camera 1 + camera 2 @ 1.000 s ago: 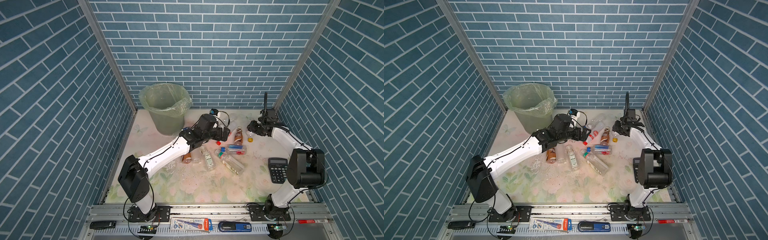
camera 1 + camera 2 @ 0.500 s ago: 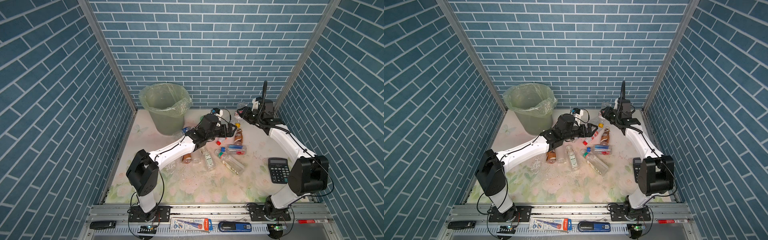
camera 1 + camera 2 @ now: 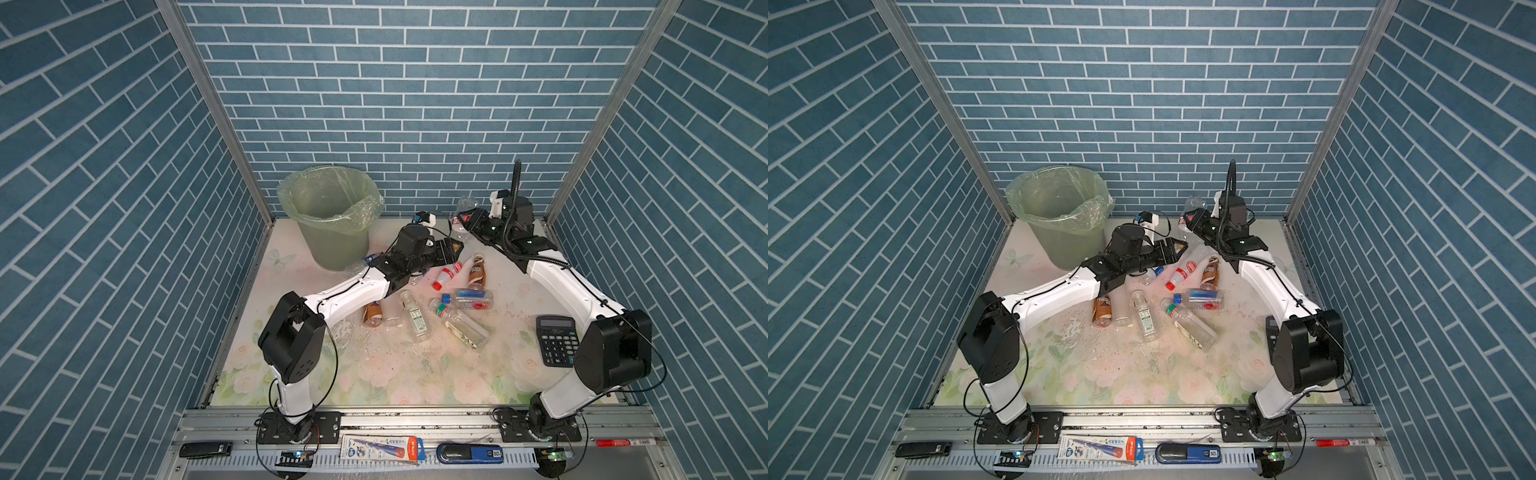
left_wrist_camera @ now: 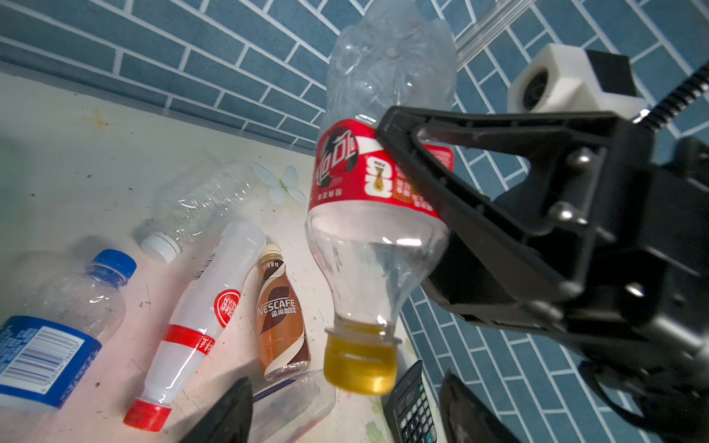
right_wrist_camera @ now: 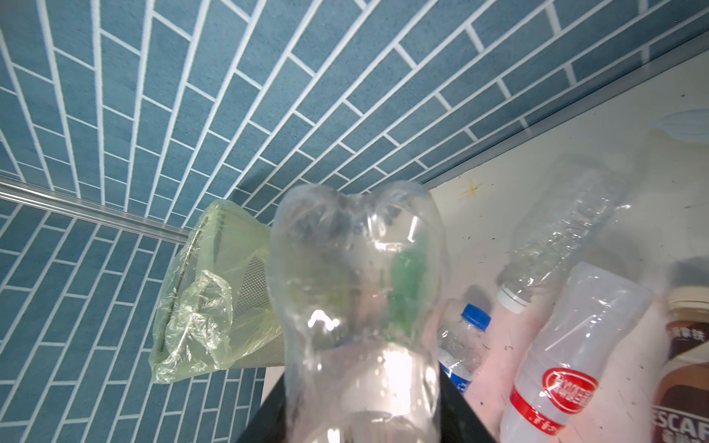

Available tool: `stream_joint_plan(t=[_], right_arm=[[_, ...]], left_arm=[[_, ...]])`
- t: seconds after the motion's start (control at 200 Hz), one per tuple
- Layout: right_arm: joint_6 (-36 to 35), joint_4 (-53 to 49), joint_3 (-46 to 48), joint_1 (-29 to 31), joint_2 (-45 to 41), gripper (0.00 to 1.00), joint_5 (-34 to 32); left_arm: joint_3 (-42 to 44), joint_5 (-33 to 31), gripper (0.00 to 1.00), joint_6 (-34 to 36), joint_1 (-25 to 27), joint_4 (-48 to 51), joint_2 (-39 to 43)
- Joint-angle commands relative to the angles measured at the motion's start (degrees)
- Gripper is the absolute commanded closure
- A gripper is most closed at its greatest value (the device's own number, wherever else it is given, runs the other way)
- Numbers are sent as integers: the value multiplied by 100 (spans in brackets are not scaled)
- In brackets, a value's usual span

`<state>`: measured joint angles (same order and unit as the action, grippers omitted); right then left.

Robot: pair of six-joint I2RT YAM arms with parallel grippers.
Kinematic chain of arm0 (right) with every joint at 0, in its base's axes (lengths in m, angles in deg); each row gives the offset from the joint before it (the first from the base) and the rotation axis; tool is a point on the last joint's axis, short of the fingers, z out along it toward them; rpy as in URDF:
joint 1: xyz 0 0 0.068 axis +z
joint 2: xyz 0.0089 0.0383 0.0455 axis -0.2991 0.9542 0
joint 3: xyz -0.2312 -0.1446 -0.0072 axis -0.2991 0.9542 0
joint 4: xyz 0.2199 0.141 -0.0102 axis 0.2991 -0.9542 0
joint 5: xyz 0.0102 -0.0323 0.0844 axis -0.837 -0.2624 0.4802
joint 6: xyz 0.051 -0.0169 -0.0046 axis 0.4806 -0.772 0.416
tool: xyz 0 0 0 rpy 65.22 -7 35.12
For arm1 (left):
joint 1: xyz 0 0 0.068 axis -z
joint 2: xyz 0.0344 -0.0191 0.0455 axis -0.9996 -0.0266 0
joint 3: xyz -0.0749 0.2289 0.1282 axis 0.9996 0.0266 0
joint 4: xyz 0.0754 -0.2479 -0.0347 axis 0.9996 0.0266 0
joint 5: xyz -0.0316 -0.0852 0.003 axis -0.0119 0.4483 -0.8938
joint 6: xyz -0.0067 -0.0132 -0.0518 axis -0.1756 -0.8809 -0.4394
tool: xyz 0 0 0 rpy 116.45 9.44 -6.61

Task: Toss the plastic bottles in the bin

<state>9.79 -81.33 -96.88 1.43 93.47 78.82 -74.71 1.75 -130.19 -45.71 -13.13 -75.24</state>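
Note:
My right gripper [image 3: 468, 219] [image 5: 356, 422] is shut on a clear plastic bottle [image 3: 462, 206] [image 3: 1192, 206] [image 5: 356, 299] with a red label and a yellow cap, held in the air near the back wall. In the left wrist view this bottle [image 4: 380, 184] hangs cap down. My left gripper [image 3: 456, 248] [image 4: 345, 416] is open just under it, and the cap sits above the gap between its fingers without touching them. The bin [image 3: 332, 216] [image 3: 1059, 216] [image 5: 215, 291] stands at the back left. Several more bottles lie on the table, among them a white one [image 3: 446, 276] and a brown one [image 3: 478, 270].
A black calculator [image 3: 557, 340] [image 4: 412, 410] lies at the right. A blue-labelled bottle [image 3: 361, 264] rests against the bin's base. A second brown bottle [image 3: 372, 313] lies half under my left forearm. The two arms come close together at the back.
My right gripper has lifted the red-labelled bottle off the table and carried it up and to the left. My left gripper has reached farther right, towards that bottle.

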Motion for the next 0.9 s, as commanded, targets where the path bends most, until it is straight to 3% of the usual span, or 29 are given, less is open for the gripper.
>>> stream_joint_plan(t=[0.0, 0.195, 0.7, 0.81, 0.895], right_arm=[[296, 292, -329, 59, -170, 63, -43], [328, 333, -368, 112, -157, 63, 18], [293, 413, -189, 121, -201, 63, 80], [284, 431, -140, 121, -207, 63, 80], [284, 469, -101, 120, -201, 63, 80]], left_arm=[[-189, 138, 30, -5, -28, -108, -216], [-236, 112, 42, 11, -53, -168, -309], [-526, -36, 43, 187, -101, -112, -454], [-537, -34, 57, 192, -101, -109, -485], [-554, -1, 62, 186, -97, -80, -511]])
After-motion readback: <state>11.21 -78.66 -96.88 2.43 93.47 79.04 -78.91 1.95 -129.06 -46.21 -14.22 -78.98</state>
